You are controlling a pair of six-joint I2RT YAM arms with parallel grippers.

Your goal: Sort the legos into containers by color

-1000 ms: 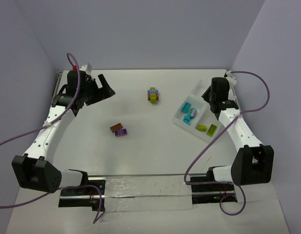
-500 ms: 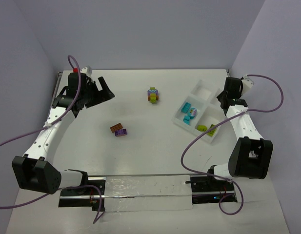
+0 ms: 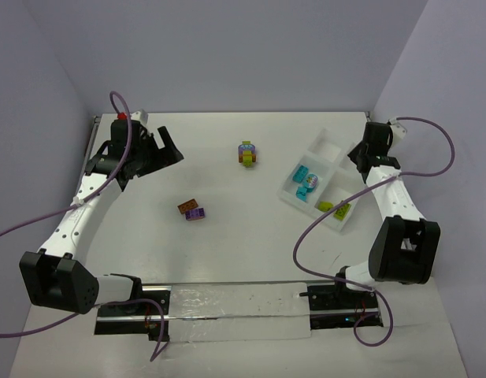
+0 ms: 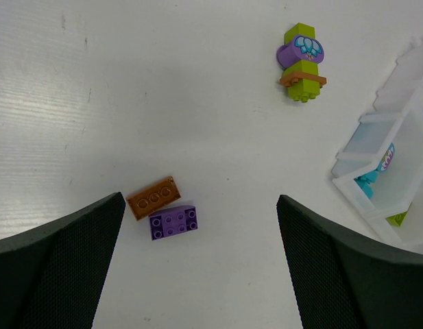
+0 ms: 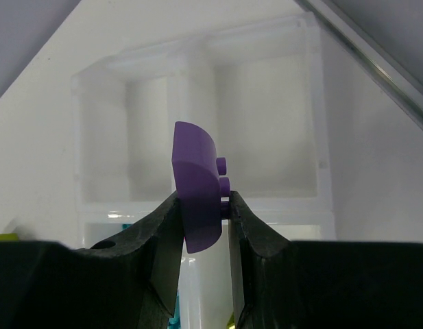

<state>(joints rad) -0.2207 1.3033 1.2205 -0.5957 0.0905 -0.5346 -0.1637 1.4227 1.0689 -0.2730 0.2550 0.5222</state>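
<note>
1. The right tool (image 5: 201,205) pinches a glossy purple plastic brick with a curved top (image 5: 196,185), studs sideways, by the shallow white translucent divided tray (image 5: 190,75).
2. The left tool (image 4: 199,199) gapes wide, holding nothing.
3. Separate tray compartments hold cyan bricks (image 3: 306,177) and lime bricks (image 3: 335,209).
4. On the smooth white table (image 3: 227,252), a flat orange brick (image 4: 153,197) touches a studded purple block (image 4: 173,223); a lime-purple-orange clump (image 4: 301,62) lies well apart.

White table (image 3: 250,252), pale lavender walls (image 3: 227,47) around.
</note>
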